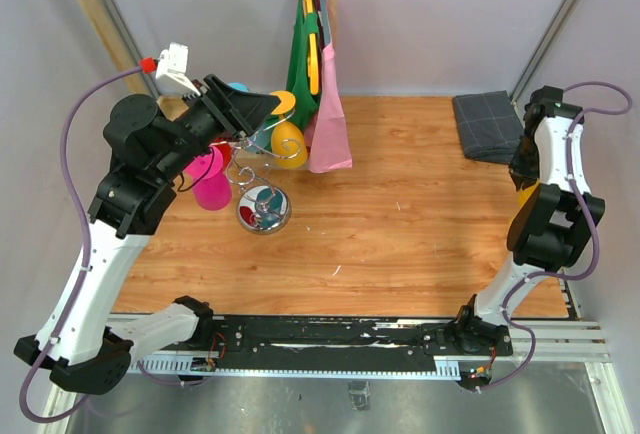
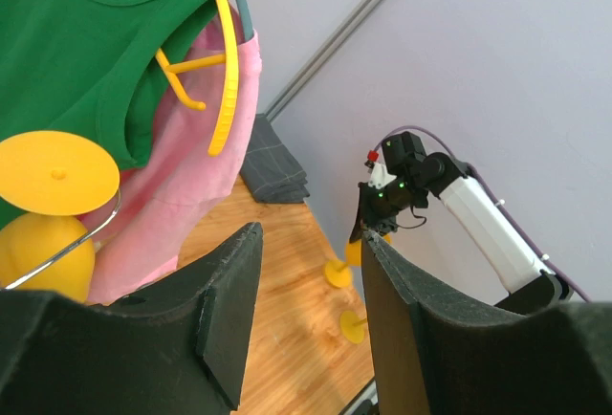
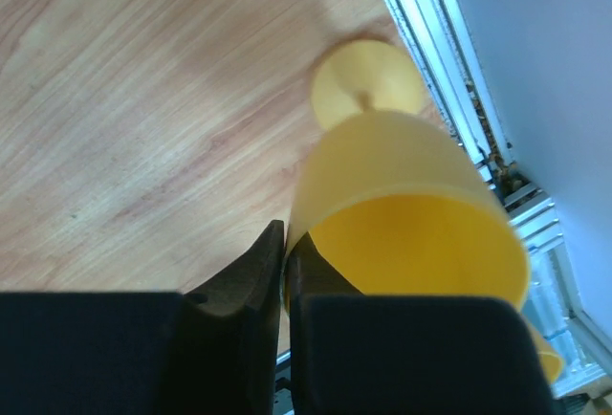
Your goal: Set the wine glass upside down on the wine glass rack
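The wine glass (image 3: 402, 176) is yellow and stays upright near the table's right edge, foot (image 3: 368, 80) low over the wood. My right gripper (image 3: 287, 243) is shut on its rim, one finger inside the bowl and one outside. From above, only a sliver of the wine glass (image 1: 525, 194) shows under the right gripper (image 1: 525, 176). The chrome wine glass rack (image 1: 263, 209) stands back left and holds a yellow glass (image 1: 288, 144) upside down and a pink glass (image 1: 210, 186). My left gripper (image 2: 311, 243) hovers open beside the rack, with nothing between its fingers.
A wooden clothes rail (image 1: 95, 14) at the back carries a green garment (image 1: 302, 64) on a yellow hanger and a pink one (image 1: 330, 124) on a grey-blue hanger. A folded dark grey cloth (image 1: 488, 124) lies back right. A metal rail (image 3: 430, 23) runs along the table's right edge.
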Available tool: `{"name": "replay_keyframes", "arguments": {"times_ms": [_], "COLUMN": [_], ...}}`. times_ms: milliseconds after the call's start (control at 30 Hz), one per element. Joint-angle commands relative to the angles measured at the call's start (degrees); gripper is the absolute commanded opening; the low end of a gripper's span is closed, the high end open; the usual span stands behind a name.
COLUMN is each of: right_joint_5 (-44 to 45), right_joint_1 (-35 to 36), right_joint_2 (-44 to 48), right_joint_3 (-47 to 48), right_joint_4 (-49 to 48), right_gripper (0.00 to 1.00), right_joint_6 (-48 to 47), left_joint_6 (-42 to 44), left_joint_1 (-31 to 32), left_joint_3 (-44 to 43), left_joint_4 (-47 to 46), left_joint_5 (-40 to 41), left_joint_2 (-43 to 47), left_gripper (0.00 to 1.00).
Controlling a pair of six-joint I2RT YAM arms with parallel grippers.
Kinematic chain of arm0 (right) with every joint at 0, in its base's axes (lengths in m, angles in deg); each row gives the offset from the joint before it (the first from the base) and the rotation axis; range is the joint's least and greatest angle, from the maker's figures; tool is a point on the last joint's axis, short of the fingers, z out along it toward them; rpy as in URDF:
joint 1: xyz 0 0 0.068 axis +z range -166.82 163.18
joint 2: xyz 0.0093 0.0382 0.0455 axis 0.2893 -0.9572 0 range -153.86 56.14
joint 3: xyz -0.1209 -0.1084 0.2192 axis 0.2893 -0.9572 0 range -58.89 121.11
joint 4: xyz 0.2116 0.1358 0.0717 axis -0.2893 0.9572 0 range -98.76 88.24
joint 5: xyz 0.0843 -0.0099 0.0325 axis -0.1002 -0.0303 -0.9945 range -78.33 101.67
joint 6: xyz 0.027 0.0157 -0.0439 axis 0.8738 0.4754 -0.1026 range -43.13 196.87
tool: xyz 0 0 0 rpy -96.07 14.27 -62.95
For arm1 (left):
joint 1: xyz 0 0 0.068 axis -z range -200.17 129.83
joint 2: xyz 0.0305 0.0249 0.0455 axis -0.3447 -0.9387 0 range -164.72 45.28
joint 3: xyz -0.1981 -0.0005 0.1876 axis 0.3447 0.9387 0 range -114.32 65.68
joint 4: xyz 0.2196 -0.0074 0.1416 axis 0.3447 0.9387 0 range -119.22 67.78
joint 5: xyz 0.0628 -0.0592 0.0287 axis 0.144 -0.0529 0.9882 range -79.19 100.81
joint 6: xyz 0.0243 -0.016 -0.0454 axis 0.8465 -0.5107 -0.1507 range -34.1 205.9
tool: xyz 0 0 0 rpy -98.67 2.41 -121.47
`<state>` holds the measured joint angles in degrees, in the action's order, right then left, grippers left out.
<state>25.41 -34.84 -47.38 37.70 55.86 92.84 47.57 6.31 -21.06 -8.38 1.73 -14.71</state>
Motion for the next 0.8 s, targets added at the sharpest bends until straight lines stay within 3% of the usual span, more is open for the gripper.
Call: {"name": "replay_keyframes", "arguments": {"times_ms": [0, 200, 400, 600, 767], "right_joint_5": [2.46, 0.94, -3.47, -8.23, -18.12], "right_joint_1": [-1.88, -1.80, 0.88, 9.90, 17.96], "right_joint_2": [0.28, 4.16, 14.22, 22.61, 25.25], "right_joint_3": [2.02, 5.40, 4.90, 5.56, 9.95], "right_joint_4": [1.95, 2.93, -1.34, -7.99, -16.87], "right_gripper": [0.01, 0.01, 0.01, 0.01, 0.01], "right_joint_6": [1.23, 2.74, 4.98, 8.07, 10.89], "left_joint_6": [0.79, 0.72, -0.43, -2.38, -4.07], "left_joint_1": [0.50, 0.50, 0.50, 0.50, 0.50], "left_joint_3": [0.52, 0.78, 0.34, 1.23, 2.01], "left_joint_4": [-0.40, -0.36, -0.45, -1.69, -2.71], "left_joint_5": [0.68, 1.10, 0.70, -0.40, -0.84], "left_joint_2": [0.75, 1.19, 0.37, -0.14, -0.15], "left_gripper": [0.51, 0.51, 0.51, 0.51, 0.51]}}
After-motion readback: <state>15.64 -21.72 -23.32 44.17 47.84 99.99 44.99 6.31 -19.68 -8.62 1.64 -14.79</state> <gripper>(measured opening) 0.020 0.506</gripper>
